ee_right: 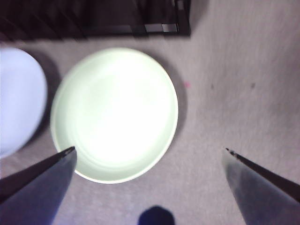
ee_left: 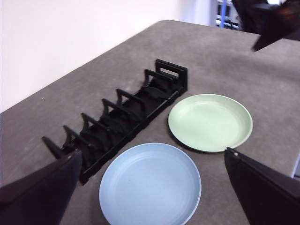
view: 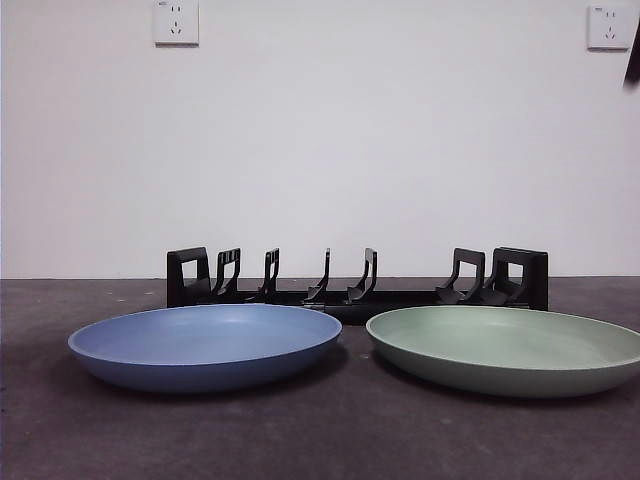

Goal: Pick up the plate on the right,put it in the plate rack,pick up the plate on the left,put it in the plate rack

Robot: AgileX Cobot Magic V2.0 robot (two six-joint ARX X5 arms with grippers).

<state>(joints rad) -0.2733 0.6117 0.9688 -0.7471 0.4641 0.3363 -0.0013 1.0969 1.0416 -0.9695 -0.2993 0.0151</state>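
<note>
A green plate (view: 505,348) lies flat on the right of the table, and a blue plate (view: 205,345) lies flat on the left. Behind both stands the plate rack (view: 355,285), long, low and black, with nothing in its prongs. My right gripper (ee_right: 149,149) hangs open high above the green plate (ee_right: 115,115), at the side away from the blue plate (ee_right: 18,101), touching nothing. My left gripper (ee_left: 152,151) is open too, held well above the table. It looks down on the rack (ee_left: 122,117), the blue plate (ee_left: 150,185) and the green plate (ee_left: 210,122).
The table top (view: 320,440) is dark grey, with a white wall and two sockets behind it. A black tip of an arm (view: 632,55) shows at the front view's top right corner. The right arm (ee_left: 269,18) is seen in the left wrist view.
</note>
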